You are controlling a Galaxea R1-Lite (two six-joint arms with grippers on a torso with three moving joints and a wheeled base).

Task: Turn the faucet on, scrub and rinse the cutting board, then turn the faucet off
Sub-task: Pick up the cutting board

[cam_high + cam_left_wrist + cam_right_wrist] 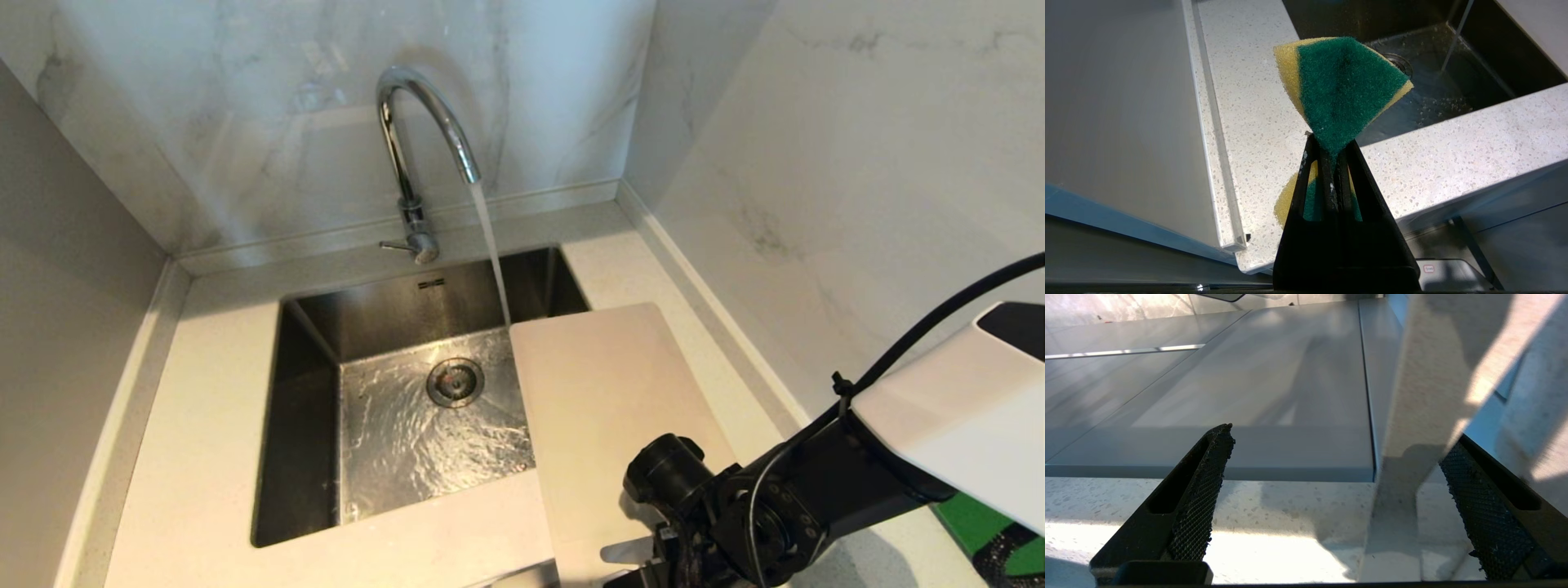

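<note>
The chrome faucet stands behind the sink, and a stream of water falls from its spout into the basin. Its thin lever sticks out at the base. The beige cutting board lies flat at the sink's right, partly over the basin. My right gripper is at the board's near end, open. In the right wrist view the cutting board's edge passes between the spread fingers of the right gripper, close to one pad. My left gripper is shut on a yellow-green sponge.
A speckled white countertop surrounds the sink, with marble walls close behind and to the right. A grey panel rises at the left. A dark green flat thing lies at the lower right under my right arm. The drain is wet.
</note>
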